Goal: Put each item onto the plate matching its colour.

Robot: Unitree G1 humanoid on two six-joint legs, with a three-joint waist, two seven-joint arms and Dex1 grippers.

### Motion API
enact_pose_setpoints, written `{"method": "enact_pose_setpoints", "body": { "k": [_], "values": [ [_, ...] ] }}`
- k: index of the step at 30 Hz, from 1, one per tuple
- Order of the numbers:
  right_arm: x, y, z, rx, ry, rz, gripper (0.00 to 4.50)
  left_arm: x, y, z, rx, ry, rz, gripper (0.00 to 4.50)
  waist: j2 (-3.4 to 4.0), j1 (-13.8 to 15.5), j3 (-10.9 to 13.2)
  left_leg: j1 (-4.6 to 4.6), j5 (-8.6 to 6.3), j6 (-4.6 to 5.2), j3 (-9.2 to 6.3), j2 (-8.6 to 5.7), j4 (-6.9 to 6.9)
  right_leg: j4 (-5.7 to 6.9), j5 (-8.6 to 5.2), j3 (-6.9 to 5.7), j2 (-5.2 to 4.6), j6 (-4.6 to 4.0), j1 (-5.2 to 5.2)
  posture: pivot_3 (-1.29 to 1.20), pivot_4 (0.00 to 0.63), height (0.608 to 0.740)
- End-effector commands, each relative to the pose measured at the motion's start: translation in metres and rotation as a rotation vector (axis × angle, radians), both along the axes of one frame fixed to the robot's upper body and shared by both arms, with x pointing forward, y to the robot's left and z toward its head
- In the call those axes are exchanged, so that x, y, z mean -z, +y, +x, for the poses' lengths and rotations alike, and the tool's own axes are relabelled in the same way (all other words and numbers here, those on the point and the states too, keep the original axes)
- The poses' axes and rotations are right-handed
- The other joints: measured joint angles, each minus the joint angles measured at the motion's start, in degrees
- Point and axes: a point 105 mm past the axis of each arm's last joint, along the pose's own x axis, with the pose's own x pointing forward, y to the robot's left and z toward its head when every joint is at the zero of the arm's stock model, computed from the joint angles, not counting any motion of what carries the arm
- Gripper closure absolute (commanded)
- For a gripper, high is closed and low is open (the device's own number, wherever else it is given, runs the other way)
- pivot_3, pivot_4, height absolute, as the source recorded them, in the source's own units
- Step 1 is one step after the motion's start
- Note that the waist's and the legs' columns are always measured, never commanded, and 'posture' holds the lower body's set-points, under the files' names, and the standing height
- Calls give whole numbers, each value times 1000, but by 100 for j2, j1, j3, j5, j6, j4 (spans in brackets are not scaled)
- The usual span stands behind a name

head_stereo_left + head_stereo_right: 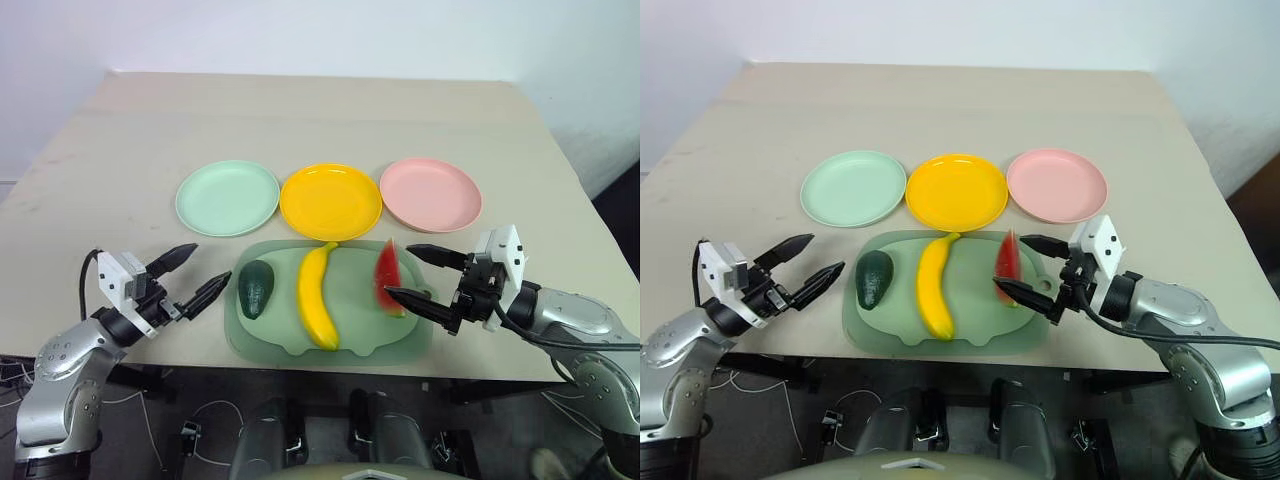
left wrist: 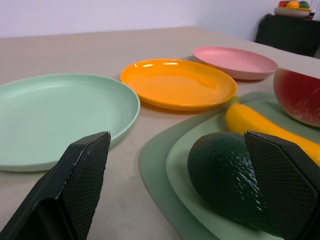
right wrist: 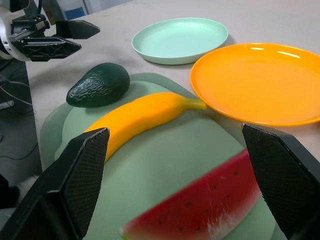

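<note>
I see the three fruits lying side by side on the pale green tray [image 1: 262,338] at the near edge of the table [image 1: 300,110]. The avocado [image 1: 256,289] sits at the tray's nine o'clock end, the banana [image 1: 318,296] runs lengthwise down the middle with its stem toward twelve, and the watermelon [image 1: 388,277] stands on its rind at the three o'clock end. None of them is on a plate yet.

At twelve o'clock from the tray the three plates form a row: the green plate [image 1: 228,198] toward ten, the yellow plate [image 1: 331,201] straight ahead with its rim just beside the banana's stem, and the pink plate [image 1: 431,194] toward two. The green and yellow rims are nearly touching, as are the yellow and pink.

My left gripper [image 1: 196,276] hovers over the table at nine o'clock of the tray, fingers spread wide and holding nothing, aimed at the avocado; in the left wrist view the avocado sits just beyond the fingertips. My right gripper [image 1: 410,272] is at three o'clock, fingers likewise released and empty, both still short of the watermelon, without pressing it as far as I can tell.
</note>
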Motion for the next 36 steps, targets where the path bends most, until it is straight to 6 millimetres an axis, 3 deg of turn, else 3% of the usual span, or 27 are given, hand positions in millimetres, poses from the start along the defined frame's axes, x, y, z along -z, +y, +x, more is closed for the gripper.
{"method": "enact_pose_setpoints", "body": {
  "k": [1, 10, 17, 24, 29, 36],
  "values": [
    [-9, 2, 0, -22, -54, 8, 0, -9, 2, 0, -3, -52, 24, 18, 0, -1, 0, 0, 0, 0, 0, 0, 0, 0, 0, 0, 0, 0, 0, 0, 150, 696],
    [-7, 7, 0, -32, -41, 21, 0, -13, 6, -4, -3, -61, 40, 18, 0, -2, 0, 0, 0, 0, 0, -1, 0, -2, 0, 0, 0, 0, 0, 0, 150, 696],
    [3, -5, 2, 22, 61, -16, 0, -11, -9, -3, 43, -63, 32, 18, 0, 3, 0, 0, 0, 0, 0, -1, 1, -3, 1, 0, -2, -1, 1, 0, 150, 696],
    [-9, -3, 15, 121, 142, -5, 0, -12, -9, 3, 109, -67, 51, 18, 1, -12, 0, 0, 1, -1, 0, 0, 1, 0, 3, 0, 0, -5, 0, 0, 150, 696],
    [-3, -8, 24, 207, 247, -119, 0, -10, -17, 3, 157, -68, 53, 18, 4, -14, 0, -2, 1, -1, 0, 0, 0, 0, 15, 0, 0, -25, -3, 0, 150, 696],
    [-11, 1, 30, 209, 353, -91, 0, -8, -17, 5, 214, -65, 54, 18, 4, -7, 0, -4, 5, -8, 3, 1, 1, 5, 16, 0, 0, -26, -8, 0, 150, 696]
  ]
}}
